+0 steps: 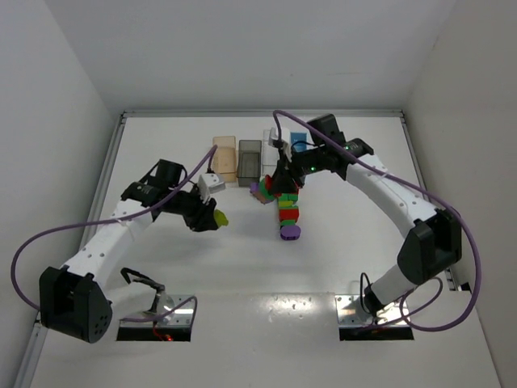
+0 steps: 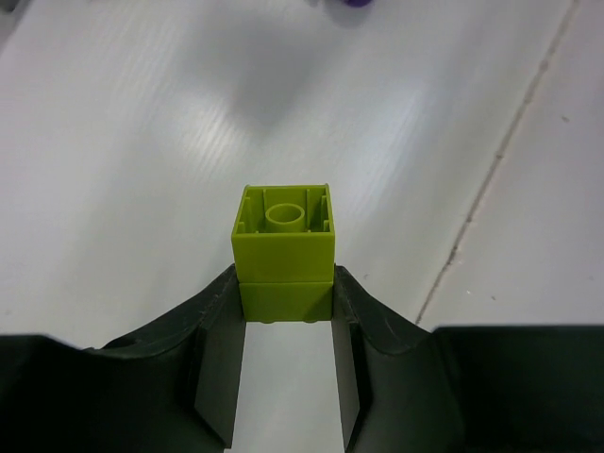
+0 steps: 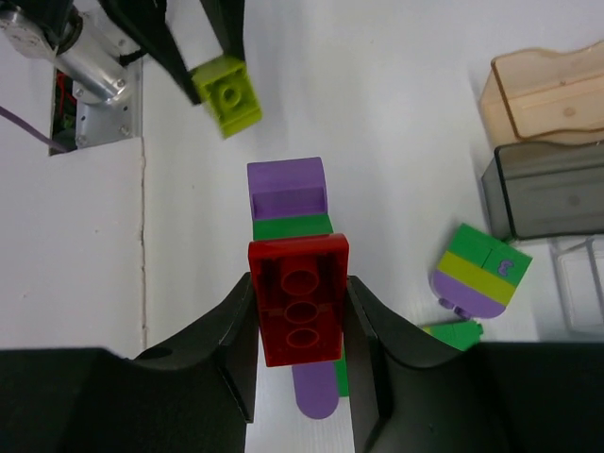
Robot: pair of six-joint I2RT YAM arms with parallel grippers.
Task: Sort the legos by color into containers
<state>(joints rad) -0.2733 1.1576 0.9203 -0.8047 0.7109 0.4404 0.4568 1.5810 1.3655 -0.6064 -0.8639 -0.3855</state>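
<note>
Both shut tight: lift red brick (image 3: 300, 283) straight up in right gripper (image 3: 299, 307), hold lime brick (image 2: 283, 241) firm in left gripper (image 2: 283, 294).

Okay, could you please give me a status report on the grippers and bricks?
Left gripper shut on lime green brick, off the table. Right gripper shut on red brick at mixed stack. Right arm overhangs blue bin.

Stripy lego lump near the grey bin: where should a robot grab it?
Probably from straight above, pinching the stripy lego lump across its lime middle band, with a finger on each flat side. Its purple end looks rounded and studded, so pads might slip there.
</note>
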